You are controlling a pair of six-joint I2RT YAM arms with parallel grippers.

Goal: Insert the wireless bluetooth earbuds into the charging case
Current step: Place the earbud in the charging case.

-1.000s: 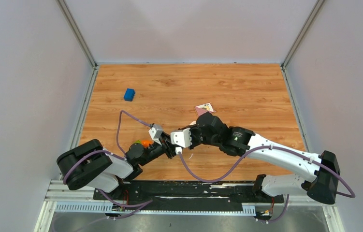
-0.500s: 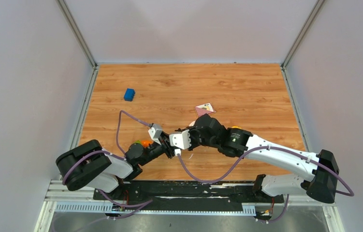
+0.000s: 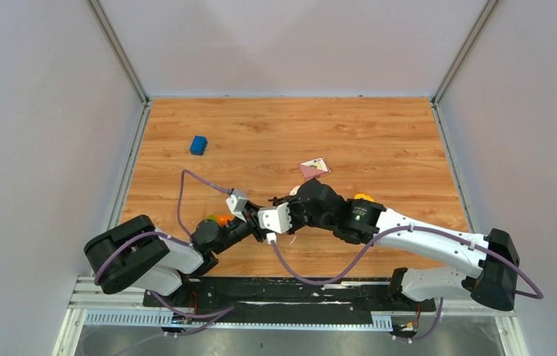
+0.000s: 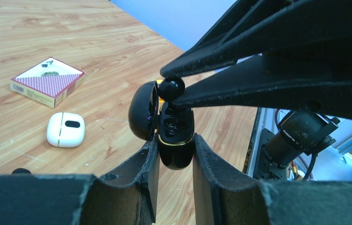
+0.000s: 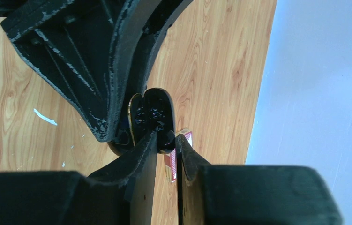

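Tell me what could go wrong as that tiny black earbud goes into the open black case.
The small round black earbud is pinched only by the very tips of the right gripper, so it may pop out and drop. It sits near the rim of the glossy black charging case, so pushing could jam it or twist the case in the left gripper. The open lid beside it could get knocked.

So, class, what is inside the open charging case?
Black wells show in the case. The earbud in the right gripper hides part; any seated bud cannot be seen.
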